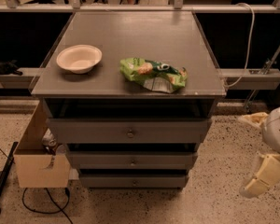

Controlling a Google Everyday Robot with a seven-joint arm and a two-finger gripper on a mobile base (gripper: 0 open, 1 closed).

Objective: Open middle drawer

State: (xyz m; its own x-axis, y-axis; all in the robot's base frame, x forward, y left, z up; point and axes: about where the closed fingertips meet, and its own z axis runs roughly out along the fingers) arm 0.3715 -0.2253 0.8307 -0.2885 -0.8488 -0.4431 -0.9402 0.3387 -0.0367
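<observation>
The grey cabinet has three flat drawer fronts stacked under its top. The middle drawer (130, 160) is shut, with a small round metal knob (133, 161) at its centre. It sits between the wider top drawer (129, 130) and the narrower bottom drawer (133, 180). My gripper (250, 156) hangs at the right edge of the view, over the floor, well to the right of the cabinet at about drawer height. Its two cream fingers (264, 174) stand apart with nothing between them.
On the cabinet top (130, 36) lie a white bowl (79, 58) at the left and a green snack bag (153, 73) at the middle. An open cardboard box (39, 160) stands on the speckled floor by the cabinet's left side, with a black cable (42, 204) near it.
</observation>
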